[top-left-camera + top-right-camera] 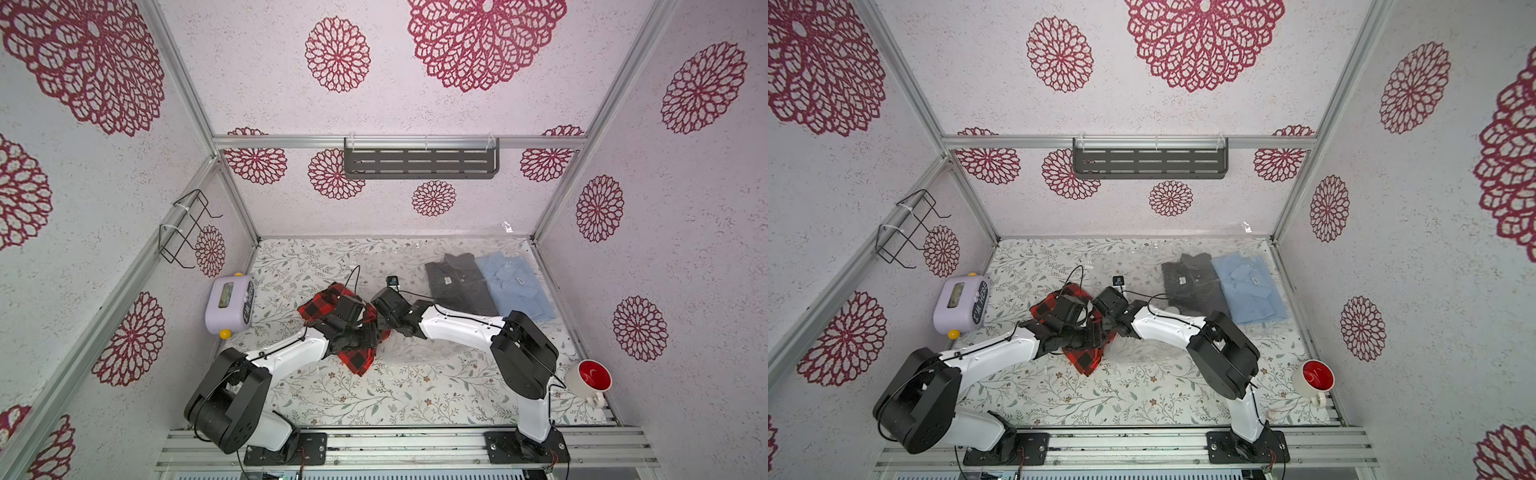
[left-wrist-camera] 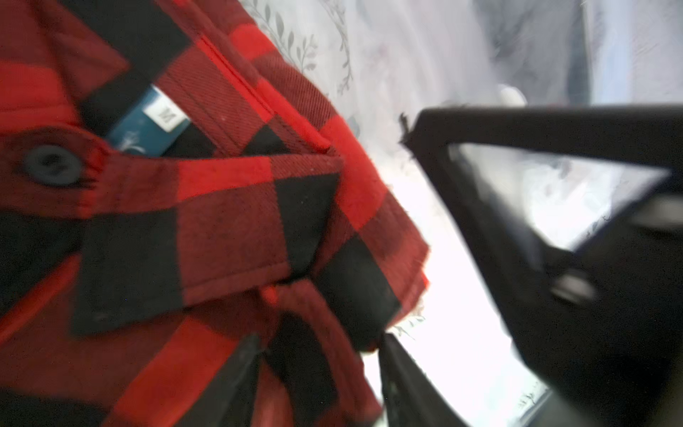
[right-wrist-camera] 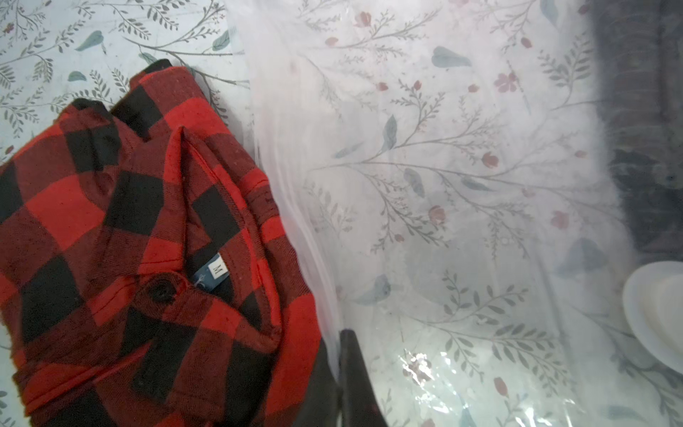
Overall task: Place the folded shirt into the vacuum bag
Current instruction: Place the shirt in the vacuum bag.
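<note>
Shirt [image 3: 148,240], folded red plaid, lies on the table [image 1: 374,399] against the vacuum bag [image 3: 443,185] mouth, outside it. Left gripper [image 2: 395,233] stands parted at the shirt's edge; right gripper [image 3: 337,355] pinches the bag's rim beside it.

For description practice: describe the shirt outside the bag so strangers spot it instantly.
On the floral tabletop, between the lilac gadget and the vacuum bag, lies the folded shirt. It alone is checked red and black; the grey shirt and blue shirt are bagged.

A collar tag [image 3: 217,269] on the folded shirt [image 3: 92,222] reads "M"; the lilac box [image 1: 957,305] says "I'M HERE".
</note>
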Controlling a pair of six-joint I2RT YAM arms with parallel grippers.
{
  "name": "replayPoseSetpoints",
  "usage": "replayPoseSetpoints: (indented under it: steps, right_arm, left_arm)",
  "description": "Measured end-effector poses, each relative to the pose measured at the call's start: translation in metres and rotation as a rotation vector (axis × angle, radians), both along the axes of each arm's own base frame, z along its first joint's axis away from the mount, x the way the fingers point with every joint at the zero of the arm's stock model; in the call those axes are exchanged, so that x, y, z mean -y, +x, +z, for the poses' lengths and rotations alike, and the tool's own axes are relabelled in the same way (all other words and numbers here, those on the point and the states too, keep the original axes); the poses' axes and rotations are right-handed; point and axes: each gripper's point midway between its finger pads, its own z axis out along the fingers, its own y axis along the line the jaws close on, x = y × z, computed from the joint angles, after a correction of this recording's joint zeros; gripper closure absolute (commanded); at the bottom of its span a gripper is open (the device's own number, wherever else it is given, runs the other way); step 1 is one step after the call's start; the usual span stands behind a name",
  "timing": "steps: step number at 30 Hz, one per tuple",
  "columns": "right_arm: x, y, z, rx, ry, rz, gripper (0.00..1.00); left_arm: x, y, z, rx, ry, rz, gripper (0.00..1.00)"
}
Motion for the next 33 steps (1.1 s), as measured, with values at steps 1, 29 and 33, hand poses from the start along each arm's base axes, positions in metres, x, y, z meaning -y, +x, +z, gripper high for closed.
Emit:
replayPoseSetpoints:
  steps: [1, 29, 33]
  right_arm:
    - [0.000, 0.000, 0.000, 0.002, -0.005, 0.003, 0.80]
    - [-0.060, 0.071, -0.020, 0.147, -0.361, 0.181, 0.76]
    - [-0.065, 0.079, -0.022, 0.151, -0.378, 0.188, 0.98]
  left_arm:
    - [-0.007, 0.003, 0.006, 0.010, -0.003, 0.025, 0.38]
    - [-0.208, 0.112, 0.028, 0.075, 0.074, 0.633, 0.15]
    - [-0.202, 0.140, 0.021, 0.062, 0.091, 0.539, 0.17]
